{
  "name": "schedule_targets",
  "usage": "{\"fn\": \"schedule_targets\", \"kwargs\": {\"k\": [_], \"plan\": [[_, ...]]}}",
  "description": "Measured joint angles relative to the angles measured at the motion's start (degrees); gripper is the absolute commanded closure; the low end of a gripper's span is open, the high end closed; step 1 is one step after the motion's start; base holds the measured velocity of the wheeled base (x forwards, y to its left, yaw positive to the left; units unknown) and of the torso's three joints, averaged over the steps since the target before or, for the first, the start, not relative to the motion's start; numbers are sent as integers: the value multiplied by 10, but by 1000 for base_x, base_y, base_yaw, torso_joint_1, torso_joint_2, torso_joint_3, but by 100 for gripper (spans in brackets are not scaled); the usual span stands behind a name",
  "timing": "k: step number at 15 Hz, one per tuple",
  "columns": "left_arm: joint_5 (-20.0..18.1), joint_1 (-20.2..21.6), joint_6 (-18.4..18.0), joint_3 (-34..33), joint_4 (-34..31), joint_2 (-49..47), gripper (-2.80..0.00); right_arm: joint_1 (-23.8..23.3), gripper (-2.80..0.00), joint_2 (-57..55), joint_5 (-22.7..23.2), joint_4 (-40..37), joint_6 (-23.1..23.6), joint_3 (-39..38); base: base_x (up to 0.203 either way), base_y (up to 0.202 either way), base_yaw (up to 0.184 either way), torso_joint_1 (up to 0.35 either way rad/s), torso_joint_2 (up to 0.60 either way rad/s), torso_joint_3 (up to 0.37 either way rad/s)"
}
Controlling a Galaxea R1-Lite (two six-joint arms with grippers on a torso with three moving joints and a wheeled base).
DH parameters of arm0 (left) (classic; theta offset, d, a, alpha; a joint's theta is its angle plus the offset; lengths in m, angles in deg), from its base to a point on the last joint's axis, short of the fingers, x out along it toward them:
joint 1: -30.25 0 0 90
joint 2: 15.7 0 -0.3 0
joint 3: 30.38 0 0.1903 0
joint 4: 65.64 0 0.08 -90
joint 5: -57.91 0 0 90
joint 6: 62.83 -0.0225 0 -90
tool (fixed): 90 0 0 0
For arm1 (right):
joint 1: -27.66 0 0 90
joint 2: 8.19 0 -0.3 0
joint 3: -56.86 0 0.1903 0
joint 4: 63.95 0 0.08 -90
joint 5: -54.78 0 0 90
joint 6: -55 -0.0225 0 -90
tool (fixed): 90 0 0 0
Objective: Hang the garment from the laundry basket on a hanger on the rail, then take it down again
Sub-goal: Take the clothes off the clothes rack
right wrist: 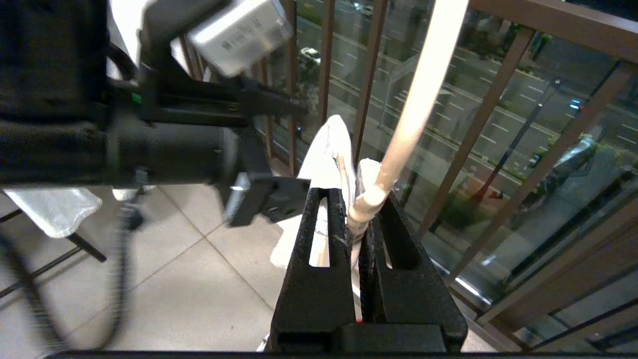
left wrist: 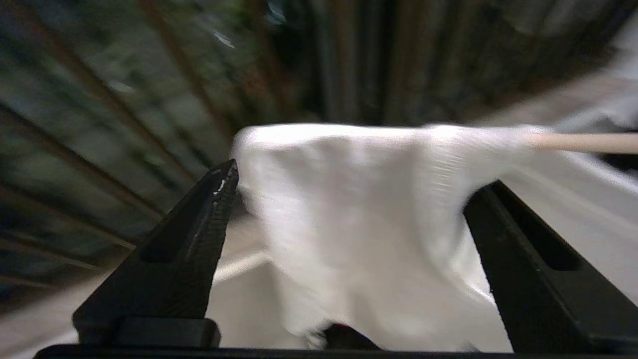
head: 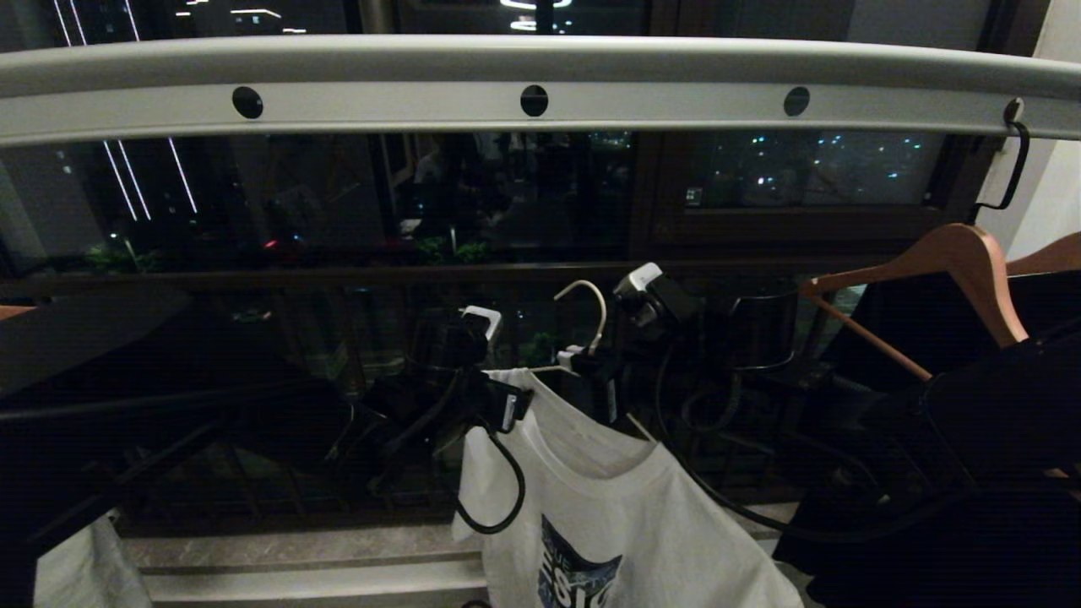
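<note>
1. Left gripper first: fingers spread wide, gripping nothing, with the white garment draped right between them.
2. Same garment in the head view: hanging off the hanger, shoulder just beside the left fingers, blue print lower down.
3. Right gripper: clamped tight on the hanger's twisted neck, a bit of shirt fabric just past the fingertips.
4. Rail well above both sets of fingers, hanger hook not on it.
5. Far right: brown wooden hanger with dark clothes, well apart from the right fingers.
</note>
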State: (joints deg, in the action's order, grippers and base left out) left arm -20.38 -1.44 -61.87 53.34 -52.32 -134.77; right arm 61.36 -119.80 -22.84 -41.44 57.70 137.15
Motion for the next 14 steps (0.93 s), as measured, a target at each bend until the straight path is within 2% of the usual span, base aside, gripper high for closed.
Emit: {"fn": "schedule_targets", "kwargs": {"k": [2, 6, 7, 14], "plan": [[33, 1, -25, -2, 20, -14, -280, 0, 0, 0, 0, 0, 0, 0, 0, 0, 0, 0, 0, 0], [40, 3, -26, -3, 20, -22, -280, -1, 0, 1, 0, 0, 0, 2, 0, 0, 0, 0, 0, 0], [41, 3, -26, -3, 21, -22, 0, -1, 0, 1, 0, 0, 0, 2, 0, 0, 0, 0, 0, 0], [48, 7, -27, -1, 22, -19, 0, -3, 0, -1, -1, 33, 0, 1, 0, 0, 0, 0, 0, 0]]}}
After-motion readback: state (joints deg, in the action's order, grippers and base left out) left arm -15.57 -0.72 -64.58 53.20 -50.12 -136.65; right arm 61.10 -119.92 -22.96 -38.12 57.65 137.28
